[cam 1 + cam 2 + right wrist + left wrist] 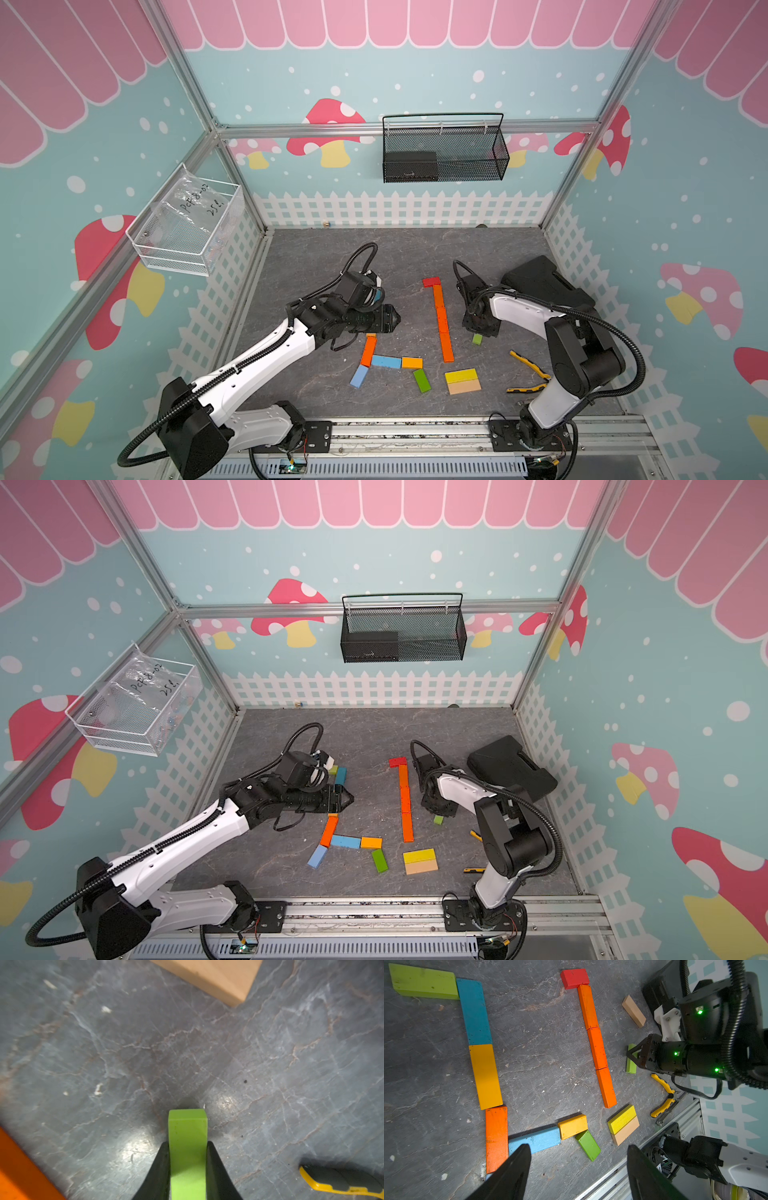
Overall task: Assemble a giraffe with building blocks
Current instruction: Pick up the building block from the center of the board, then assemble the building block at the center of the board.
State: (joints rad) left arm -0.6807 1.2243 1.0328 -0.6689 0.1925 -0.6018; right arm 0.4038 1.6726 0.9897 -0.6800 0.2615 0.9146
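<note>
Green block: it stands on its thin edge, low at the grey tabletop. I cannot tell if it touches. It is near the orange line, on the right arm's side, not touching it.
Right fingers: clenched on the green block, one finger on each flat side.
Orange line: three orange blocks lie flat, end to end, touching.
Red block: flat, set across the far end of the orange line, touching it.
Tan block: flat and alone, on the right arm's side of the orange line, farther back than the green block.
Yellow-and-tan pair: two flat blocks side by side, touching, just past the near end of the orange line.
Bent row: on the left arm's side of the orange line, well apart from it. Green, blue, yellow and orange blocks run alongside it. Then a light blue and a yellow block turn toward its near end, and a dark green block slants off the last one.
Left fingers: spread apart, holding nothing, above the corner of the bent row.
Pliers: yellow handles, flat on the tabletop, on the right arm's side of the orange line, past the green block.
Black case: on that same side, farther out and farther back than the green block.
</note>
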